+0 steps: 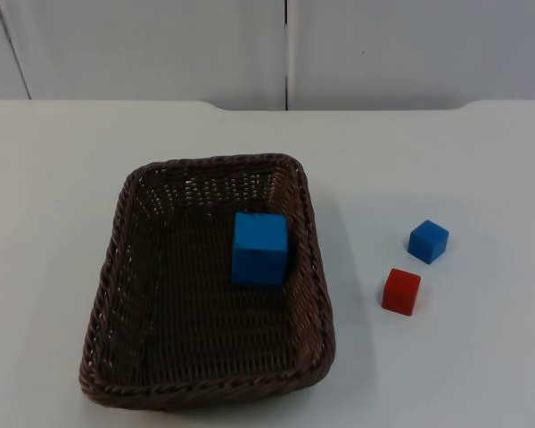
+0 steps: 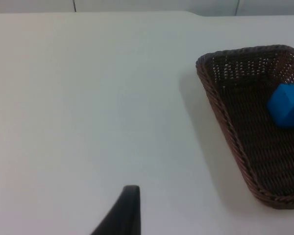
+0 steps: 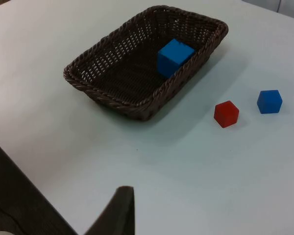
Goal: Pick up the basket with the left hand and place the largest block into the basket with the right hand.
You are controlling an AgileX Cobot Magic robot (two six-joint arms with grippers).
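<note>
A dark brown wicker basket (image 1: 116, 267) stands on the white table, left of centre. The large blue block (image 1: 259, 249) lies inside it, against its right wall. A small blue block (image 1: 428, 241) and a small red block (image 1: 401, 292) sit on the table to the basket's right. My left gripper (image 2: 123, 213) hangs over bare table well off the basket (image 2: 225, 122), which holds the large blue block (image 2: 287, 105). My right gripper (image 3: 118, 210) is drawn back, far from the basket (image 3: 112, 73), the large block (image 3: 175, 57), the red block (image 3: 226, 113) and the small blue block (image 3: 269, 101).
The grey partition wall (image 1: 285, 49) closes the table's far side. A table edge (image 3: 29, 181) runs close to the right gripper, with dark floor beyond it. Open white table surrounds the basket and the two small blocks.
</note>
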